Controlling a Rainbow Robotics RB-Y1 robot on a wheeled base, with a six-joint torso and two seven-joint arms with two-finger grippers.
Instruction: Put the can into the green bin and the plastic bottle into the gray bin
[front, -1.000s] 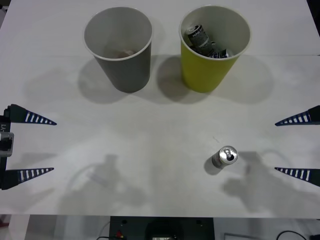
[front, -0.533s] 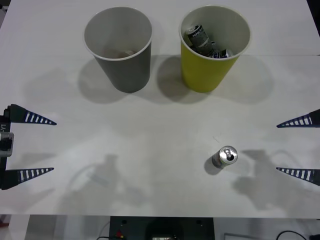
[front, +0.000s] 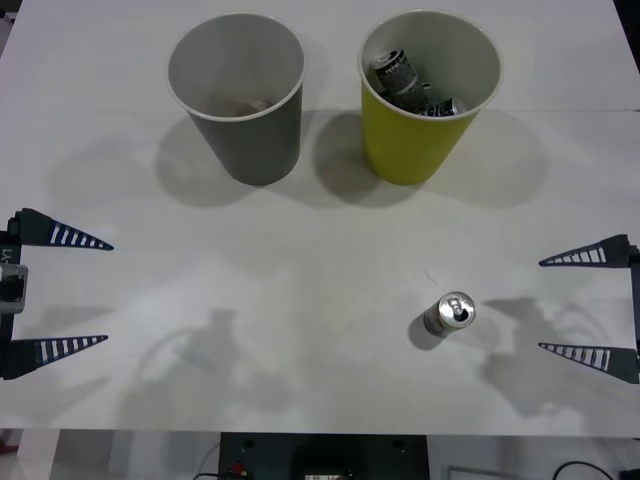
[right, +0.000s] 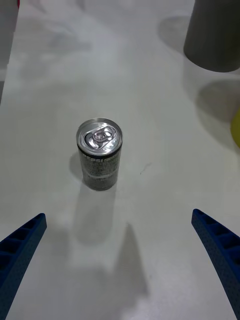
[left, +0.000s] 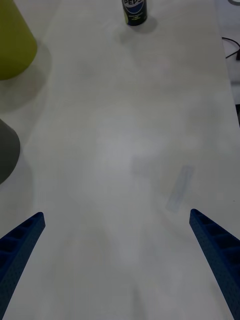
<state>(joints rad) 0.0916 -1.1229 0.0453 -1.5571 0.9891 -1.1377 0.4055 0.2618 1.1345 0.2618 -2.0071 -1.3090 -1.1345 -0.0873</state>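
Black-bodied, silver-topped small can (front: 449, 314) stands lower right on the white desk (front: 300, 290): light, rigid, slippery; grip mid-body. Right claw (front: 588, 304) apart beside it; left claw (front: 60, 292) apart, idle.

Bright, even overhead lighting on the white table (front: 320, 300). Soft, doubled shadows spread around the gray bin (front: 237, 95) and the green bin (front: 425, 95), suggesting several lamps. The can (right: 100, 160) casts a faint shadow and its silver top glints. Table edges in the left wrist view appear slightly soft, possibly defocused.
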